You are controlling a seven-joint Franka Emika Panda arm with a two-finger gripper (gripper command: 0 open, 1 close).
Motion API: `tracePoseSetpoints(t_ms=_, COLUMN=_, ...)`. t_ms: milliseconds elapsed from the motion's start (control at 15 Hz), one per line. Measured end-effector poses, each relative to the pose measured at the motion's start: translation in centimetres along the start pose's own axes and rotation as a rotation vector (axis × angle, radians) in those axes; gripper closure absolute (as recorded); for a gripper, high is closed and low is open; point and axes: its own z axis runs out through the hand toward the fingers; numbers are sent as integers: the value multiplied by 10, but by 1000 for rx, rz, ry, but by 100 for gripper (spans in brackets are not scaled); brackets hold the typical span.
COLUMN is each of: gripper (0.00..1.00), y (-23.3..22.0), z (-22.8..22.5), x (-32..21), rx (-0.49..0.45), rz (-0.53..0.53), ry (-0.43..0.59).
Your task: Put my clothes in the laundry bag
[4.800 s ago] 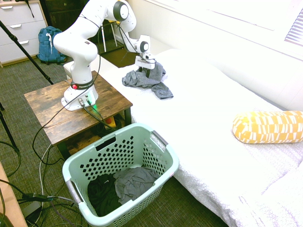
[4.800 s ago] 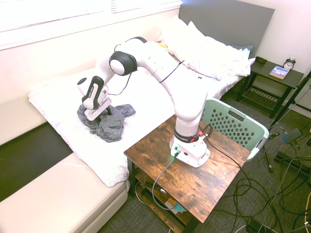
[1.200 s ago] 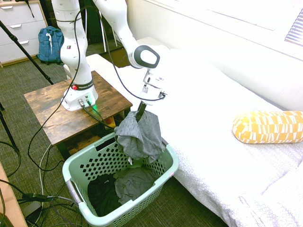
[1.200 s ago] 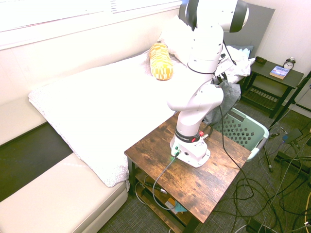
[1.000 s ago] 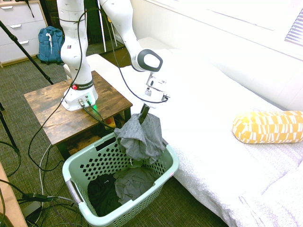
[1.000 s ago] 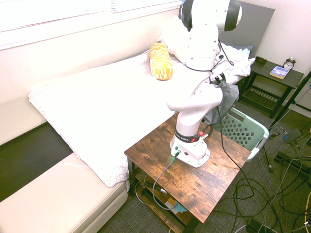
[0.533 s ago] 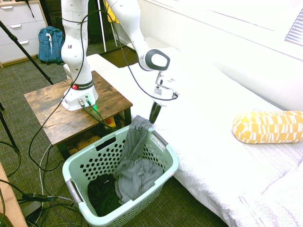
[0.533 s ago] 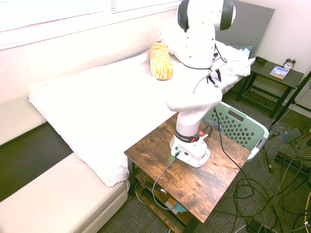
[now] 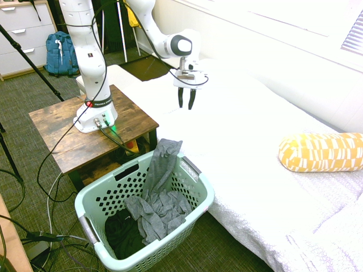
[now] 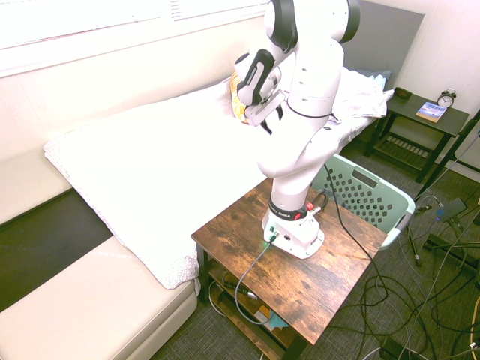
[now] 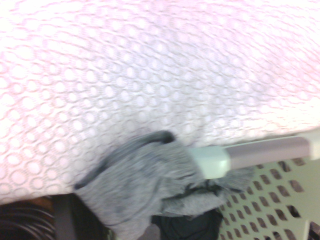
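Observation:
The grey clothes [image 9: 156,195] lie in the mint-green laundry bag [image 9: 193,207], one part draped up over its far rim next to the grey handle. The wrist view shows that draped grey clothes [image 11: 145,185] and the basket's rim and handle [image 11: 250,155] against the white bedspread. My gripper [image 9: 186,105] hangs open and empty above the bed, well up and back from the basket, fingers pointing down. From the other side the gripper [image 10: 264,124] is seen over the bed, and the laundry bag [image 10: 365,196] stands behind the arm's base.
A darker garment [image 9: 122,232] lies at the bottom of the basket. The wooden side table [image 9: 68,133] stands left of the basket. A yellow-and-white cushion [image 9: 320,152] lies on the white bed [image 9: 255,141]. A blue backpack [image 9: 59,52] sits by the drawers.
The gripper opened and let go of the grey clothes, which dropped into the basket with one part over the rim. The gripper then rose and moved back over the bed.

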Motion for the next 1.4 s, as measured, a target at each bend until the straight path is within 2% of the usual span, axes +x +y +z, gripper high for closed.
tracePoseSetpoints(t_ms=267, gripper=0, y=-16, z=58, x=-11, rx=-7, rz=194, ry=32)
tracePoseSetpoints(t_ms=467, gripper=0, y=-42, z=104, x=-28, rx=-35, rz=276, ry=24)
tracePoseSetpoints(t_ms=733, gripper=0, y=-45, z=151, x=-12, rx=-90, rz=343, ry=45)
tracePoseSetpoints(t_ms=1067, gripper=0, y=-45, z=181, x=-3, rx=-132, rz=387, ry=40)
tracePoseSetpoints(t_ms=1133, gripper=100, y=-45, z=186, x=-3, rx=-136, rz=405, ry=31)
tracePoseSetpoints(t_ms=1400, gripper=100, y=-48, z=192, x=-4, rx=-137, rz=446, ry=1)
